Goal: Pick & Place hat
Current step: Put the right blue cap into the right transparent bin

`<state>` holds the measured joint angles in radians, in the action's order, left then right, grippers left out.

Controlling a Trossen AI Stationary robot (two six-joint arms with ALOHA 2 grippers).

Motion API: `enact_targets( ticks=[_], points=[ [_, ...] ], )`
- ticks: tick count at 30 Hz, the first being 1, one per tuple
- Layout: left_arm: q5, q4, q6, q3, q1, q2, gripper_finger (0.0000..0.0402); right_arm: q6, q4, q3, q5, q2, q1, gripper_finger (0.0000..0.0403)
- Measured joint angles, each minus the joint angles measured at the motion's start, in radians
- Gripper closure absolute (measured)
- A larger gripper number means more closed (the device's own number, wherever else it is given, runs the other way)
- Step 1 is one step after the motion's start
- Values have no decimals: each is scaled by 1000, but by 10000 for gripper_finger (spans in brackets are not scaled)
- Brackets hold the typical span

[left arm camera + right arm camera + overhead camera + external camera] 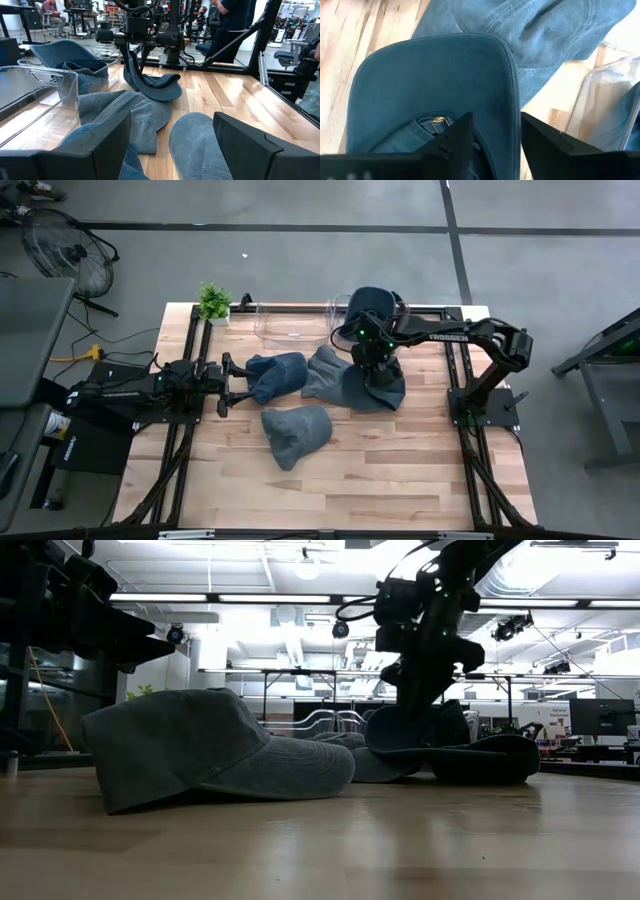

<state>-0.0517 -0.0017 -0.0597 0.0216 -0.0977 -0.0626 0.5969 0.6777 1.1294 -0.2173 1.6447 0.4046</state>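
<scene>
Wooden table [400,470] up top, with a dark blue hat [378,387] sitting right of center, the right gripper's jaws closing on the brim's edge, brim resting on the wood. Touching its left: a grey-blue hat [322,372], then another hat [280,373], plus one nearer [297,434]. Clear bin [290,325] behind; left gripper [238,383] raised, jaws spread wide, holding nothing.

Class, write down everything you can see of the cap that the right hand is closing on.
The dark blue cap looks like washed denim, with a curved brim and a small metal buckle on its back strap. The right hand is closing on its brim's edge from above as it lies there, brim resting on the wooden table, against a neighbouring cap.
</scene>
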Motion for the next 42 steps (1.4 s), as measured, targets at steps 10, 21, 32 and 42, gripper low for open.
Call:
enact_targets(
  ticks=[10, 21, 32, 42],
  points=[
    [0, 0, 0, 0, 0, 0, 121, -77, 7, 1, -8, 0, 0, 390],
    [0, 0, 0, 0, 0, 0, 121, -149, 77, 2, -11, -27, 0, 394],
    [0, 0, 0, 0, 0, 0, 121, -219, 186, 2, -16, -209, 0, 399],
    [0, 0, 0, 0, 0, 0, 121, -377, 173, 2, -36, -375, 0, 400]
  ],
)
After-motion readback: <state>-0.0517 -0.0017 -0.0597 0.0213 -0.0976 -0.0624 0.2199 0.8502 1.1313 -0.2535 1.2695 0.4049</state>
